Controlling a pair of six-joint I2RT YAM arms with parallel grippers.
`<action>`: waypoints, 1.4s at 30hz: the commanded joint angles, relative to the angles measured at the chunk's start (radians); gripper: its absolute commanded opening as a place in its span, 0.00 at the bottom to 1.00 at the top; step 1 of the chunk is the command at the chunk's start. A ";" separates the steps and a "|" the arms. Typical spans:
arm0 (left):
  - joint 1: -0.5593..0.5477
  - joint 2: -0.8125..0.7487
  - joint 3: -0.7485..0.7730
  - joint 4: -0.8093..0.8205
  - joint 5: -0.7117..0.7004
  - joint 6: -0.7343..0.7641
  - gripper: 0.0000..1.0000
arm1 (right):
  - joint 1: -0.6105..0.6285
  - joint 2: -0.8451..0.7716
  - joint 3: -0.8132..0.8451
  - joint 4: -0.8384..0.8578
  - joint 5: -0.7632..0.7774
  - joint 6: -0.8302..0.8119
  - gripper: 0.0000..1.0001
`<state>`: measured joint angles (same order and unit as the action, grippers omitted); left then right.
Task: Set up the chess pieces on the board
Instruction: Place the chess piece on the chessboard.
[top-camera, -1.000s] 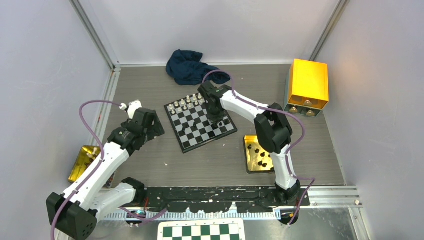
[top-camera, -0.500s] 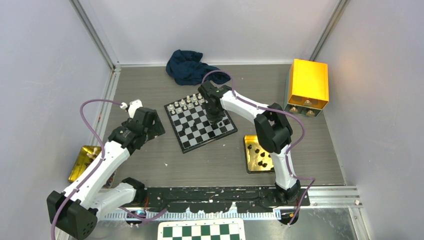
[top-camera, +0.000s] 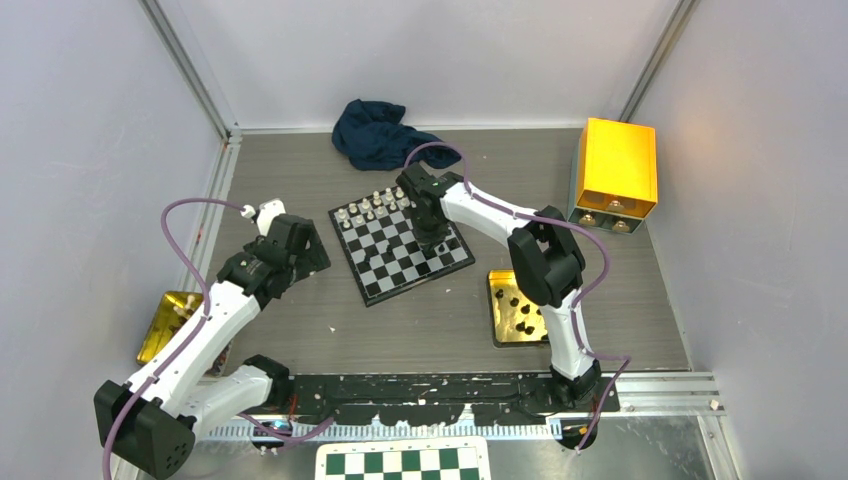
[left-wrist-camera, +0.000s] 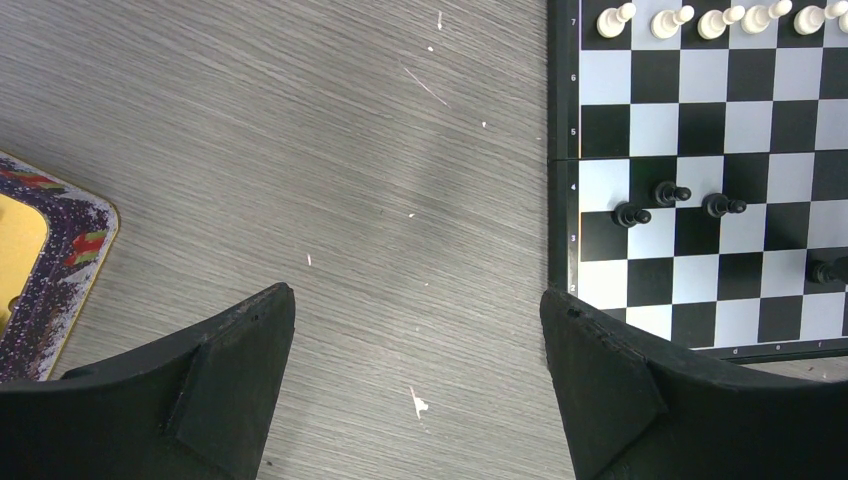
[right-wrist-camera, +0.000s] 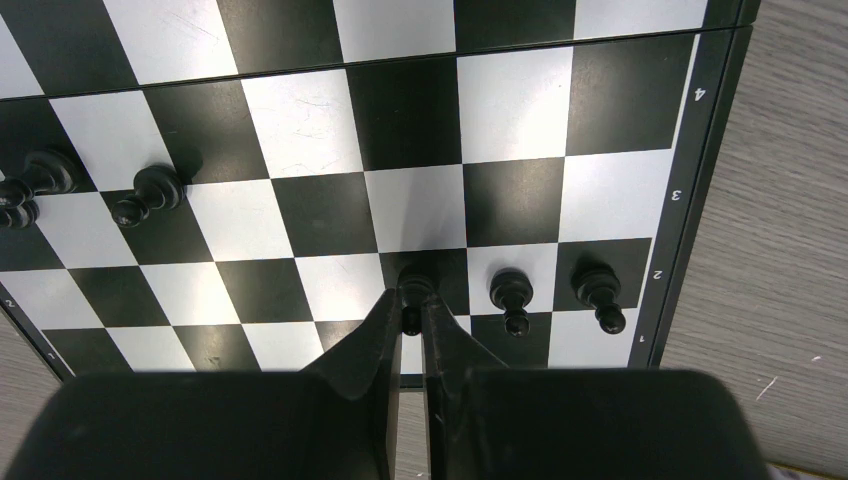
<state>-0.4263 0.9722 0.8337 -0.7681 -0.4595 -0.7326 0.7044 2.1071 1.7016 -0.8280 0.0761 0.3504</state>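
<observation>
The board (top-camera: 395, 263) lies tilted at the table's middle, with white chess pieces (top-camera: 372, 206) lined along its far edge. My right gripper (right-wrist-camera: 411, 302) is shut on a black pawn (right-wrist-camera: 413, 288) that stands on a dark square near the board's right edge, next to two more black pawns (right-wrist-camera: 512, 290). Other black pieces (left-wrist-camera: 670, 192) stand scattered on the board (left-wrist-camera: 700, 130). My left gripper (left-wrist-camera: 415, 295) hangs open over bare table just left of the board, holding nothing.
A gold tray (top-camera: 494, 320) with loose black pieces (top-camera: 520, 325) sits right of the board. Another gold tray (top-camera: 165, 325) lies at the far left. A blue cloth (top-camera: 375, 132) and a yellow box (top-camera: 615, 170) are at the back. A green-and-white board (top-camera: 403, 462) lies by the arm bases.
</observation>
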 joint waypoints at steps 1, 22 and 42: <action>-0.005 -0.010 0.027 0.018 -0.006 -0.005 0.93 | -0.004 -0.056 -0.012 0.026 -0.003 0.012 0.06; -0.006 -0.020 0.015 0.018 -0.001 -0.011 0.93 | -0.005 -0.067 -0.018 0.031 0.014 0.009 0.06; -0.006 -0.013 0.015 0.021 -0.002 -0.013 0.94 | -0.006 -0.063 0.014 0.025 0.010 -0.006 0.33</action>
<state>-0.4301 0.9707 0.8337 -0.7681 -0.4519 -0.7334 0.7025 2.0983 1.6691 -0.8089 0.0776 0.3542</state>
